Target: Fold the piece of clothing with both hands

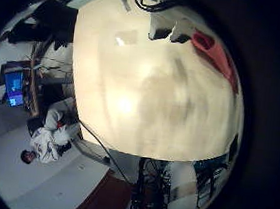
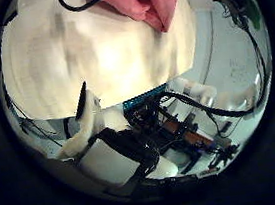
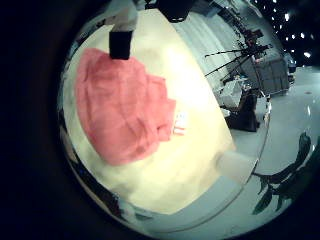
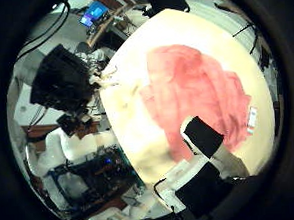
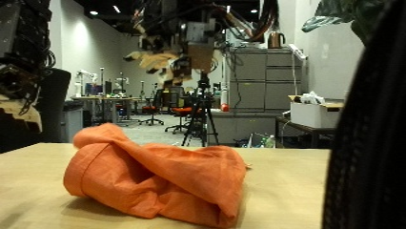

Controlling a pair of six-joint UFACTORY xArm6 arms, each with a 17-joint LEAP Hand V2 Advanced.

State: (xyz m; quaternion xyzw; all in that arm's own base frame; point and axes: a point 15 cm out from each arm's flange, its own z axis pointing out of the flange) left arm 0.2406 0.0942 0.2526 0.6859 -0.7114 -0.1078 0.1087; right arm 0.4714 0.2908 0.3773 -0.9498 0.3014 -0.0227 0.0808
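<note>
A pale wooden surface [image 5: 38, 196] fills the lower part of the outside view. Behind it is a large room with grey cabinets [image 5: 260, 81] right of centre, a tripod [image 5: 197, 114] at centre, and a white box [image 5: 311, 113] on a desk at right.

One cloth [image 5: 159, 176], orange and crumpled into a low heap, lies on the surface at lower centre of that view. Nothing grips it.

The right hand [image 4: 208, 151] is over the cloth. In the right thumb side view its fingers [image 4: 202, 135] reach out straight above the cloth's edge, in the lower right of the frame. They are released and grasp nothing. In the right little finger side view the cloth sits left of centre, with what looks like a small white tag [image 3: 180, 123] at its edge.

The left hand [image 2: 134, 153] is high above the surface. Its views take in most of the surface, with the cloth only at the upper edge of each frame. I cannot tell whether its fingers are released or clenched, since too little of them shows.

Count: one cloth, one surface, two hands.
</note>
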